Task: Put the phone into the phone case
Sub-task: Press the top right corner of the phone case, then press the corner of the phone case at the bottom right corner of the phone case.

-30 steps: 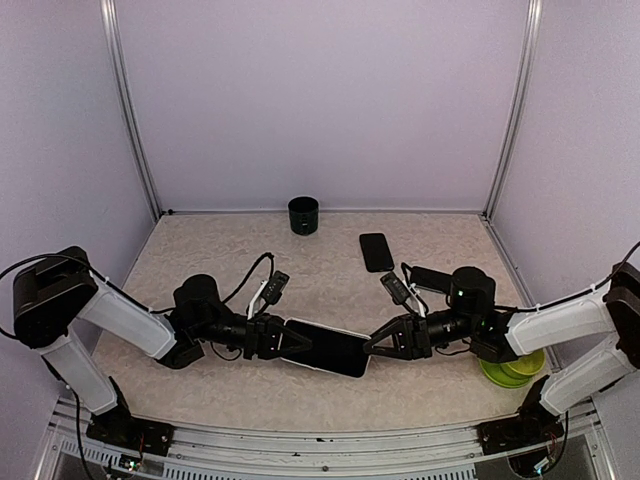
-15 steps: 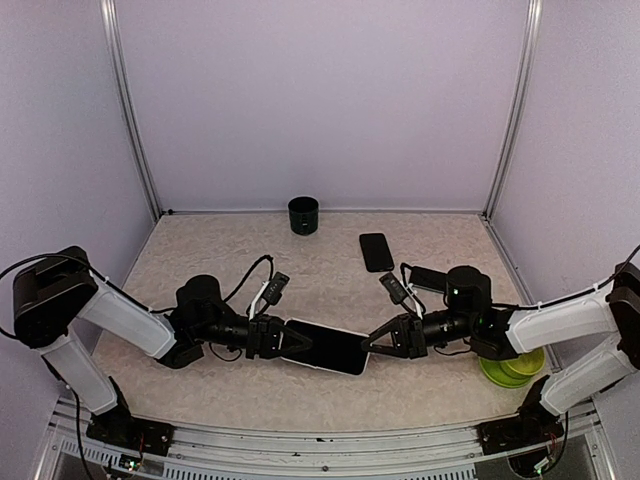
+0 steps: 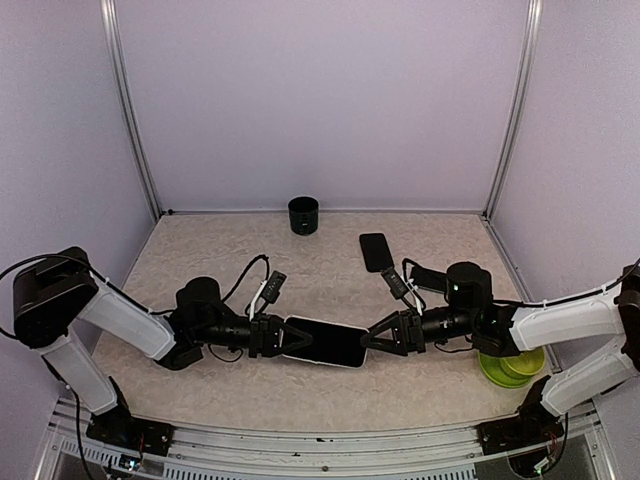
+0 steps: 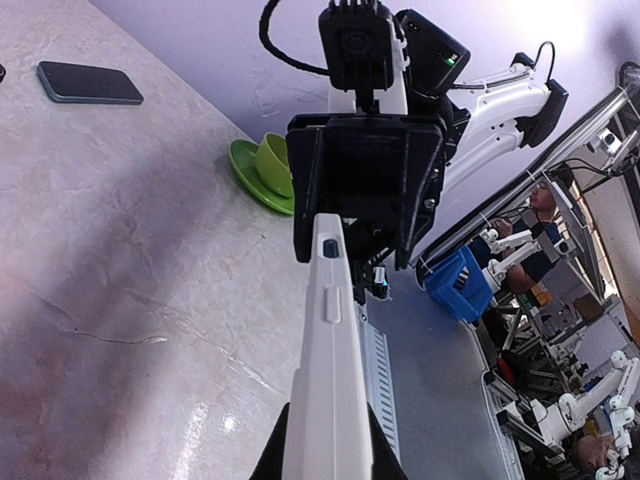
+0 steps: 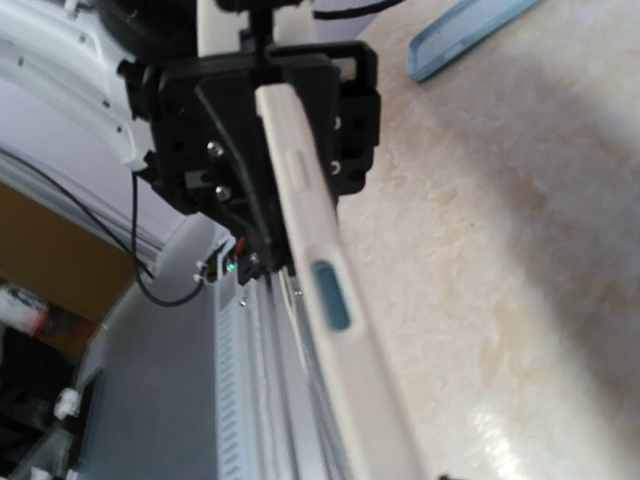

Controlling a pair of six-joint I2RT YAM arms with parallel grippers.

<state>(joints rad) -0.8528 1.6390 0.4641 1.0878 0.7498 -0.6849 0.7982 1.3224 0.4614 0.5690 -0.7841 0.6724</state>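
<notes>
Both ends of the case (image 3: 325, 343) are hidden by the left claw (image 3: 288, 339) and right claw (image 3: 371, 340); the phone (image 5: 470, 35) is cropped in the right wrist view.

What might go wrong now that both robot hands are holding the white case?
The left hand and right hand each pinch only one end of the white case, so it might slip or twist. The phone is already in the case; if one hand lets go, the case may drop.

Marbled table (image 3: 210, 255) w/ dark cup (image 3: 303, 215), black phone (image 3: 376, 252), green saucer (image 3: 512, 370).
</notes>
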